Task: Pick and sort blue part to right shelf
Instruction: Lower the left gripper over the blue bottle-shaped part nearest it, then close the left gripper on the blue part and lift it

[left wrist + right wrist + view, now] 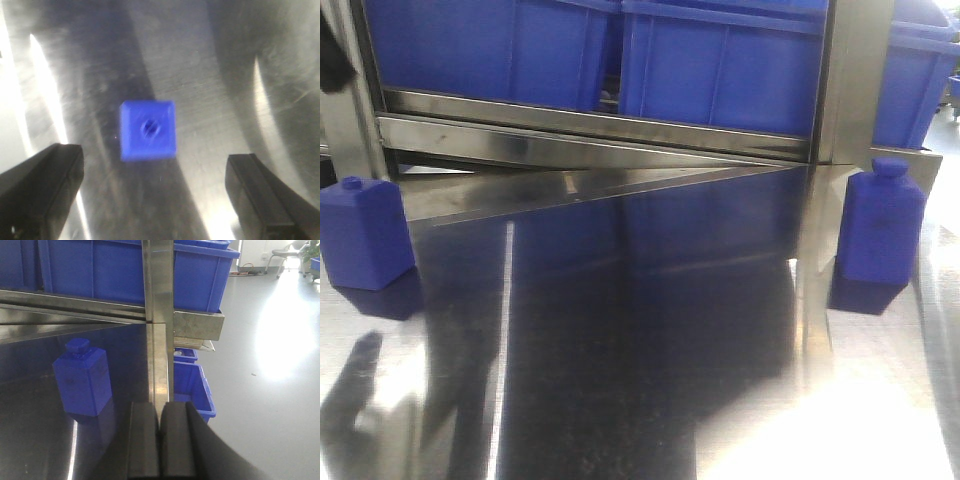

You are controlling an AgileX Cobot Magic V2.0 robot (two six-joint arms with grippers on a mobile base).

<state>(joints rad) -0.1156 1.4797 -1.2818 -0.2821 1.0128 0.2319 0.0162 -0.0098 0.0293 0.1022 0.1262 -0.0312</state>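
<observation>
The left wrist view looks straight down on a blue part (148, 131), a square block with a round neck on top, standing on the steel table. My left gripper (154, 192) is open above it, its black fingers (42, 185) wide apart and the part just ahead of the gap. The front view shows two blue bottle-shaped parts, one at the left (362, 235) and one at the right (880, 228). My right gripper (160, 440) is shut with nothing in it, facing a steel post (158, 315) of the right shelf (590, 128). A blue part (82, 380) stands to its left.
Large blue bins (720, 60) sit on the rack above the steel front rail. More blue bins (192, 385) are stacked on the floor beyond the table's right edge. The steel table top (620, 350) is shiny and reflective. A dark shape (332, 50) shows at top left.
</observation>
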